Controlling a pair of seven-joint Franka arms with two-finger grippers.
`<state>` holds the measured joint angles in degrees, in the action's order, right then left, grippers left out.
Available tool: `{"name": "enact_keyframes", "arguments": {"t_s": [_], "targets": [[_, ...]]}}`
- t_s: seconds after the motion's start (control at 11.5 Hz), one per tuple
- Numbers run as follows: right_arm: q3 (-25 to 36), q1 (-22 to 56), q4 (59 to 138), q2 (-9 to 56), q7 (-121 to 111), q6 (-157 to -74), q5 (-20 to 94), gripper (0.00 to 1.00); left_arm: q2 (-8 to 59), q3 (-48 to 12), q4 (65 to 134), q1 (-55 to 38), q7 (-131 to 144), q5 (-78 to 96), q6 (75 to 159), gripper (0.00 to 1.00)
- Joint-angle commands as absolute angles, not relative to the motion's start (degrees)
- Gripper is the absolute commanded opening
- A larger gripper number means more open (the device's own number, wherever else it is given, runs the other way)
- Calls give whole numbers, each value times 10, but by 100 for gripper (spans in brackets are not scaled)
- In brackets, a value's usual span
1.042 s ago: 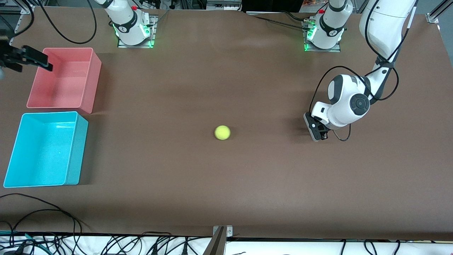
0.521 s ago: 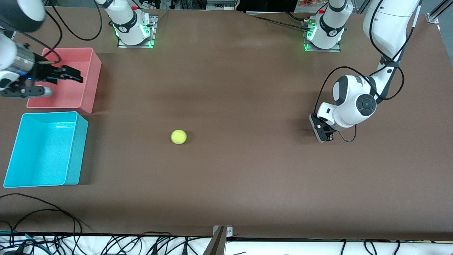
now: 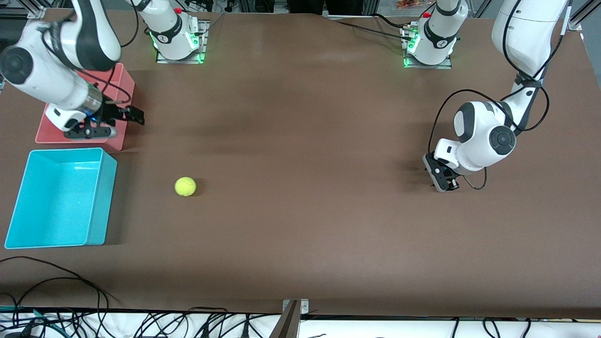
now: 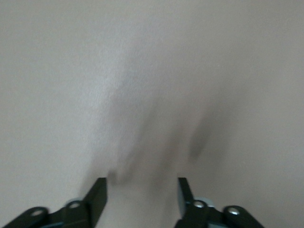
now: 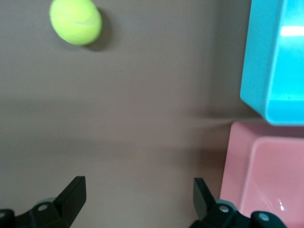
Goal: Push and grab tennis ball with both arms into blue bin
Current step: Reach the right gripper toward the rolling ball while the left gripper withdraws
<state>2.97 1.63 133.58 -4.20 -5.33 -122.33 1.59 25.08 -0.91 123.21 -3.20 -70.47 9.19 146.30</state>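
Nearby, fuzzy round tennis ball

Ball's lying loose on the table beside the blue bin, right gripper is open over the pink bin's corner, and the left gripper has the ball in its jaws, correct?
Not quite: the left gripper holds nothing. In the front view it is low over bare table at the left arm's end, and the tennis ball lies loose beside the blue bin. The right gripper, open, is over the pink bin's corner.
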Motion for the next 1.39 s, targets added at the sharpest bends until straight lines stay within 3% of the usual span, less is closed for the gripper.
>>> {"name": "enact_keyframes", "arguments": {"t_s": [0.0, 0.69, 1.3], "targets": [[27, 18, 1327, 40, -62, -1331, 18, 100, 207, -8, 1272, -38, -715, 103, 1458, 100], [33, 17, 1216, 177, -57, -1407, -63, 100, 17, -9, 1279, 16, -716, 100, 1432, 100], [50, 16, 1159, 223, -53, -1417, -125, 100, -10, -11, 1202, 58, -530, 98, 1289, 100]]}}
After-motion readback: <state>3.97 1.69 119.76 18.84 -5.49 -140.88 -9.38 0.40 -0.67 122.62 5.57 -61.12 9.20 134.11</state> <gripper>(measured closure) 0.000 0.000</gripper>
